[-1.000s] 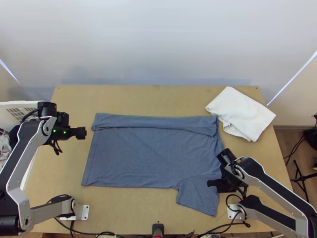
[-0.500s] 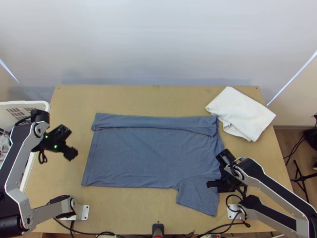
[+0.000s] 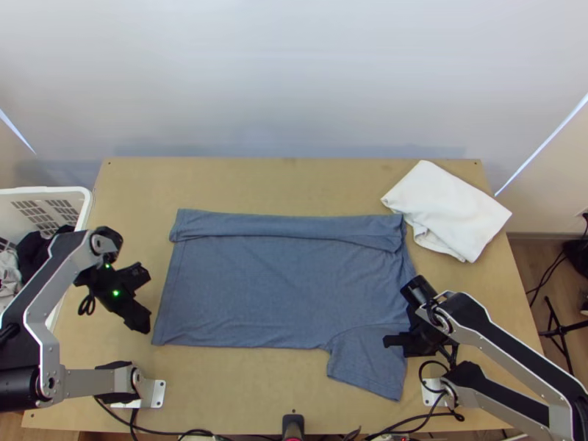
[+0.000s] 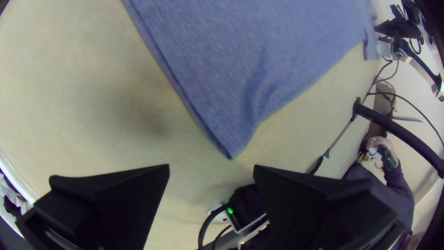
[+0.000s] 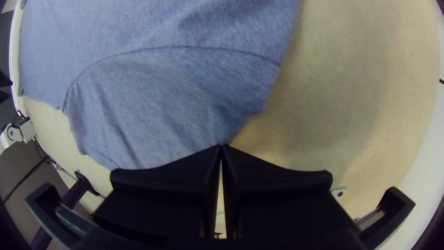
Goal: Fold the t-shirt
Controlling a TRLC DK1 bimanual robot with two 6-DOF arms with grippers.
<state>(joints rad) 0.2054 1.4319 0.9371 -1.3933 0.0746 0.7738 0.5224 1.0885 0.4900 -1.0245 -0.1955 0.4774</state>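
- The t-shirt (image 3: 279, 294), a grey-blue one, lies across the middle of the bench (image 3: 294, 180), its bottom hem to the left and its collar end to the right.
- Its far long side is folded over toward the near side, making a narrow strip that runs from left to right; the rest of the body is spread fairly flat, with light creases.
- One sleeve (image 3: 364, 364) sticks out at the near right, pointing toward the bench's near edge.
- The left gripper (image 3: 140, 322) is over the left part of the bench, just beside the shirt's near left corner. Its fingers (image 4: 111, 203) are spread wide, with nothing between them.
- The right gripper (image 3: 391, 341) is at the near right, over the sleeve by the shoulder. Its fingers (image 5: 180, 171) are pressed together at the tips; I cannot tell whether any fabric is caught there.
- A white cloth (image 3: 448, 213), folded and a little rumpled, lies at the far right, close by the shirt's far right corner.
- A white basket (image 3: 86, 195) stands at the left edge of the bench, holding dark laundry (image 3: 35, 250) and pale laundry (image 3: 9, 275).
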